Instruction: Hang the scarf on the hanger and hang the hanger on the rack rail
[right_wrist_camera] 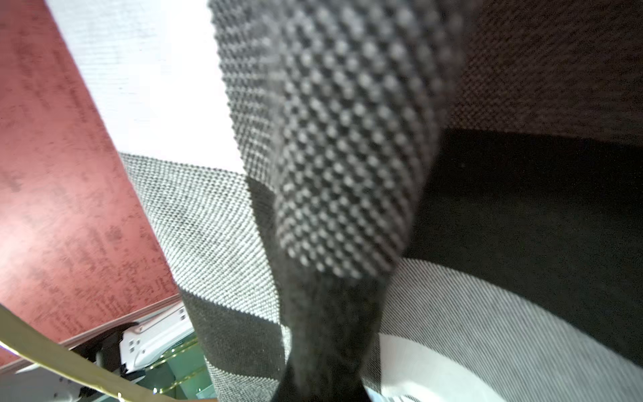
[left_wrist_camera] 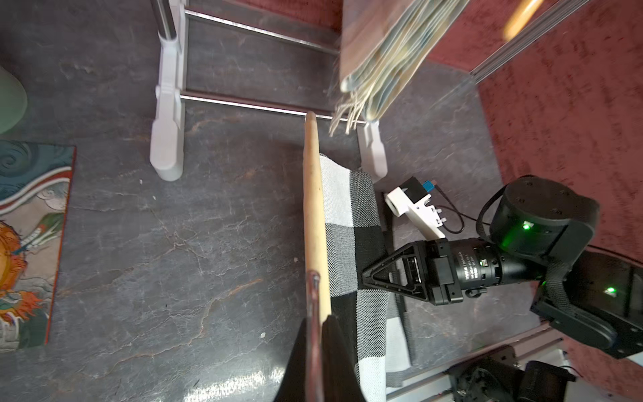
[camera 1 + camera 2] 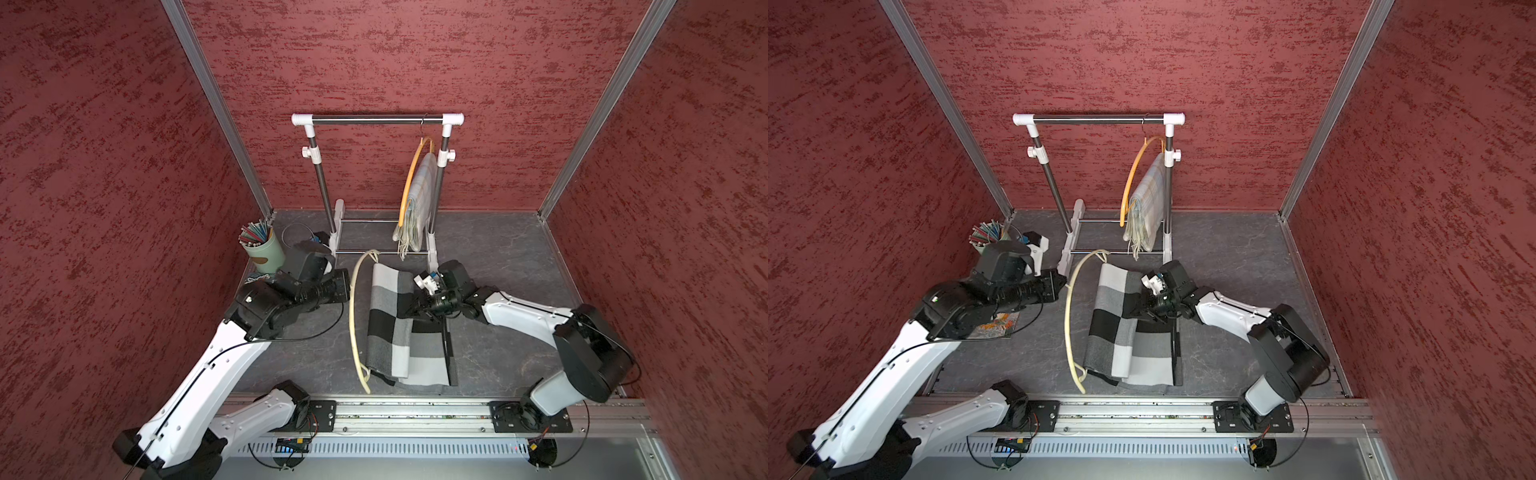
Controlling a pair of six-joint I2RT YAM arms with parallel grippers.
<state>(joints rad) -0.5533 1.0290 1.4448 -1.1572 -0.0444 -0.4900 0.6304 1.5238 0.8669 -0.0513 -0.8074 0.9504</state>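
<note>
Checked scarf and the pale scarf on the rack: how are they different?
The checked scarf has big black, grey and white blocks; the pale scarf has faint light stripes and a fringe. The checked scarf trails onto the table, pinched by the right gripper; the pale scarf hangs free from an orange hanger. Both are folded cloth.

Both top views look down over the whole table (image 3: 498, 249); wrist views share the scarf (image 1: 208, 226).
</note>
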